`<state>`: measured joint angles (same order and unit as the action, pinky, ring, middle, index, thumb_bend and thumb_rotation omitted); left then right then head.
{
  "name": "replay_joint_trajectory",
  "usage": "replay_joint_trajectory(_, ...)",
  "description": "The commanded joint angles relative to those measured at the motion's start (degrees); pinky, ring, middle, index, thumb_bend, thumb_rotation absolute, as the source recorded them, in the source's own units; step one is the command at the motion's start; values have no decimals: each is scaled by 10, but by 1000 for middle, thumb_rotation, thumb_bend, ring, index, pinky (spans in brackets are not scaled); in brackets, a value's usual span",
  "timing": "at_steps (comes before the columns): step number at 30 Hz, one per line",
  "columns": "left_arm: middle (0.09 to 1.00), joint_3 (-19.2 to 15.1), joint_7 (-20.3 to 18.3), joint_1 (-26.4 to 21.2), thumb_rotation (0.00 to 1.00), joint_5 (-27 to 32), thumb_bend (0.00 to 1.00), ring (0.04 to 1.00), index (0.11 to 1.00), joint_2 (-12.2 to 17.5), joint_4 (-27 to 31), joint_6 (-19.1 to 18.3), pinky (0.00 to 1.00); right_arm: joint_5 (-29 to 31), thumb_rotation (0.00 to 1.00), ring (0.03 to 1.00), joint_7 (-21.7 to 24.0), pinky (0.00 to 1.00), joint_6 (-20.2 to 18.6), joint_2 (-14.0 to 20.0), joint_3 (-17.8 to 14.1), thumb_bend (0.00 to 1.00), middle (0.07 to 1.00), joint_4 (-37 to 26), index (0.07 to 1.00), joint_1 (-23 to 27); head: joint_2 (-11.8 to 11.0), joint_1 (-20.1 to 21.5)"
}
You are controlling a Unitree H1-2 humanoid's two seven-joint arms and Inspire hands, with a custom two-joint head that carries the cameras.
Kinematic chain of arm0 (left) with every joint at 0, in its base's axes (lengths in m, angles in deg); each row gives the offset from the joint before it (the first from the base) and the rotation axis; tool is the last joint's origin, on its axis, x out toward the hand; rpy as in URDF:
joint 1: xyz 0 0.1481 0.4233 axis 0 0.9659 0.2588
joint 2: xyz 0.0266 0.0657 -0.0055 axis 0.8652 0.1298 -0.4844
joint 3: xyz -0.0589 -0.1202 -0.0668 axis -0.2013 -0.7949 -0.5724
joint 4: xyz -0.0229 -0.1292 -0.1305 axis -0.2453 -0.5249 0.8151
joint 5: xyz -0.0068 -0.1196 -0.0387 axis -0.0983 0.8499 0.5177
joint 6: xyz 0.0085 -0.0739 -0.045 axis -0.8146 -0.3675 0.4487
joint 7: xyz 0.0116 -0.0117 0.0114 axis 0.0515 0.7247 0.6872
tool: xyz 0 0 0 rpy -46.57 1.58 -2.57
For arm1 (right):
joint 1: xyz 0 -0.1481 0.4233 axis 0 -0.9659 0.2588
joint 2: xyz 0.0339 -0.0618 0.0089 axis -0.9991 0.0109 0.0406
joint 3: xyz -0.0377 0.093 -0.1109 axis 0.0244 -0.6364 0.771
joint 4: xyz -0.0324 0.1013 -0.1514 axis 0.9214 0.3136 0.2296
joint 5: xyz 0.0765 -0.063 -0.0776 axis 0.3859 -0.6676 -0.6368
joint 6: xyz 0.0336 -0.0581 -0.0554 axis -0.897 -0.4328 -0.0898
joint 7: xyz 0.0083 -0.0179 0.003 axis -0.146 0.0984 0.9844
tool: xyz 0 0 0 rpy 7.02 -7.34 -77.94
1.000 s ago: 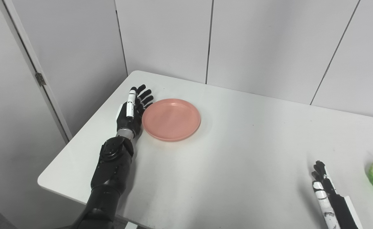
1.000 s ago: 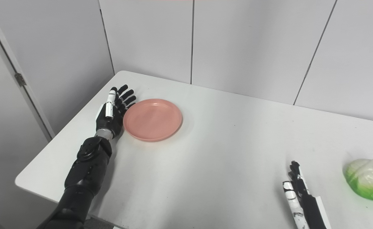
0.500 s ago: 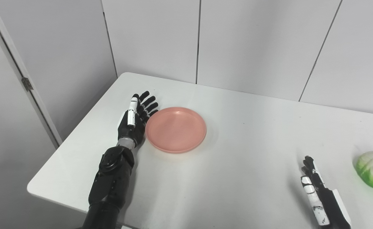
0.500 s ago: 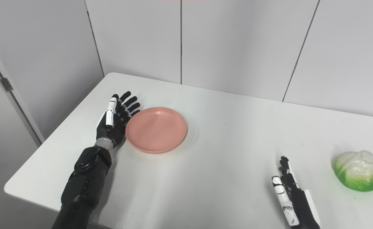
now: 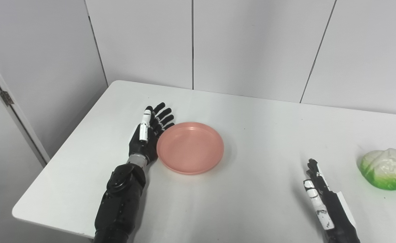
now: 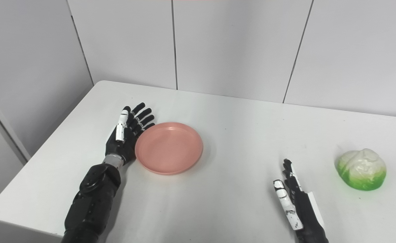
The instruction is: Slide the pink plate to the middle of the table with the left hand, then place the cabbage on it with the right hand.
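A round pink plate (image 5: 190, 147) lies flat on the left half of the white table (image 5: 258, 121). My left hand (image 5: 148, 135) stands on edge with its fingers straight and apart, its palm against the plate's left rim. A green and white cabbage (image 5: 385, 169) rests on the table at the far right. My right hand (image 5: 321, 195) is open near the front edge, left of the cabbage and apart from it, holding nothing.
White wall panels (image 5: 252, 47) close off the back of the table. A door with a hinge (image 5: 6, 98) stands to the left. The table's left edge (image 5: 59, 145) runs close to my left arm.
The camera has turned, shifting the whole picture. The plate and my left hand against it have slid a little to the right across the table. The cabbage stays where it was.
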<state>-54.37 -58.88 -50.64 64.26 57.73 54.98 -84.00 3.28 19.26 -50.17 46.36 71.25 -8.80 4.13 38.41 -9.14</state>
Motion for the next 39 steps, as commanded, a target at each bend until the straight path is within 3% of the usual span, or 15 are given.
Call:
replay_joint_trajectory(1, 856, 16, -8, 5, 1000, -10, 377, 855, 844, -11, 10, -24, 841, -3, 1000, 1000, -2, 976, 11, -7, 6, 451, 1000, -6, 1000, 7, 2, 4)
replay_joint_trajectory(8, 880, 42, -7, 12, 1000, -8, 352, 878, 869, -39, 41, -53, 871, -7, 1000, 1000, -6, 976, 14, -11, 11, 467, 1000, -3, 1000, 9, 10, 28)
replay_joint_trajectory(24, 886, 61, -22, 18, 1000, -9, 335, 891, 865, -83, 39, -63, 893, -50, 1000, 994, -24, 974, 0, -22, 30, 475, 1000, -6, 1000, 14, 28, 104)
replay_joint_trajectory(39, 889, 63, -46, 30, 1000, -11, 334, 891, 877, -74, 24, -56, 905, -61, 1000, 994, -33, 973, 20, -24, 35, 482, 1000, 13, 1000, 15, 32, 166)
